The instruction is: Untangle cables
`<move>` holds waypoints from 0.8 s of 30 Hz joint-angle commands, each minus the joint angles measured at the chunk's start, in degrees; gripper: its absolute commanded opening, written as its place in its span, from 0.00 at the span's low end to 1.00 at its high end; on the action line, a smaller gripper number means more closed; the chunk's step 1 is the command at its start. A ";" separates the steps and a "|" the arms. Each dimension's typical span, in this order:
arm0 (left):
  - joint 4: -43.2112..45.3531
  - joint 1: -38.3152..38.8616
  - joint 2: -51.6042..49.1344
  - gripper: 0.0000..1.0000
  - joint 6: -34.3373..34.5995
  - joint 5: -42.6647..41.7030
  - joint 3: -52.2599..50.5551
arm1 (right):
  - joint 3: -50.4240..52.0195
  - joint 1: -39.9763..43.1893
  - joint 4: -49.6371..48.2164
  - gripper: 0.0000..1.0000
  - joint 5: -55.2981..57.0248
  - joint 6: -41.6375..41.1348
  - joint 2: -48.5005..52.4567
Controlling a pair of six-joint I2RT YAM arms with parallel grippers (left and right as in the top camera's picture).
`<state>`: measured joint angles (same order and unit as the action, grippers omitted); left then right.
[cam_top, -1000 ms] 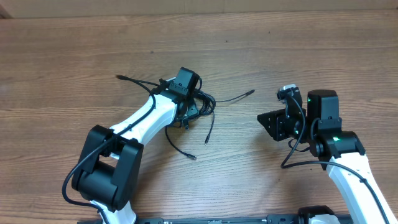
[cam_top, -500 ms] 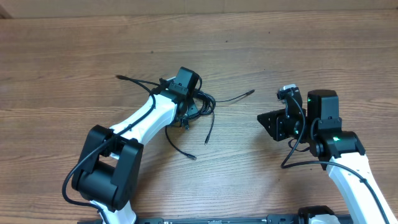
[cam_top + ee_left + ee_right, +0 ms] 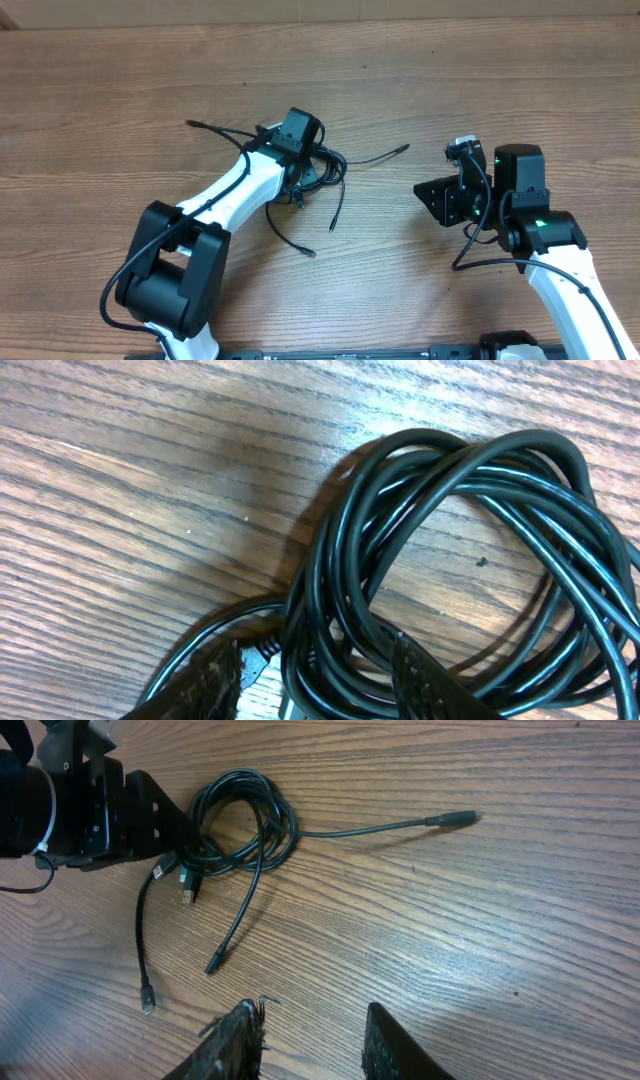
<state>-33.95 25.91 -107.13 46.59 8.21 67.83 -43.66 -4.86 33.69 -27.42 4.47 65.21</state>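
Observation:
The cables [image 3: 328,165] are thin black cords bunched in a coil at mid-table, with loose ends running out left [image 3: 192,124], right [image 3: 402,149] and toward the front [image 3: 311,254]. My left gripper [image 3: 306,168] is down on the coil. In the left wrist view its fingers [image 3: 215,685] stand on either side of several strands of the cables [image 3: 450,540] and a silvery plug [image 3: 262,665], closing on them. My right gripper [image 3: 310,1045] is open over bare wood with nothing between its fingers. It is well to the right of the cables [image 3: 245,820].
The table [image 3: 480,80] is brown wood grain. The right arm [image 3: 545,235] stands at the front right, the left arm [image 3: 190,250] at the front left. A long cable end with a plug [image 3: 455,818] lies between the two grippers.

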 commanded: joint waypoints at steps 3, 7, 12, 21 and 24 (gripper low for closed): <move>0.31 0.48 1.22 0.49 0.17 1.84 -0.28 | -1.40 0.09 -0.17 0.31 0.39 -0.20 -0.13; 0.42 0.48 -0.57 0.49 0.26 1.84 -0.28 | -1.40 0.09 -0.15 0.31 0.39 -0.20 -0.13; 2.21 0.44 -1.01 0.39 0.39 0.04 -0.24 | -1.40 0.09 -0.31 0.31 0.39 -0.20 -0.13; 2.82 0.42 -1.57 0.33 0.17 -0.28 -0.26 | -1.40 0.09 -0.42 0.32 0.42 -0.20 -0.13; 1.16 0.42 -2.45 0.38 0.17 -0.28 -0.26 | -1.40 0.09 -0.59 0.32 0.42 -0.20 -0.13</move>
<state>-31.46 25.91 -107.42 46.61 8.16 67.83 -43.66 -4.86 33.63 -27.42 4.49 65.21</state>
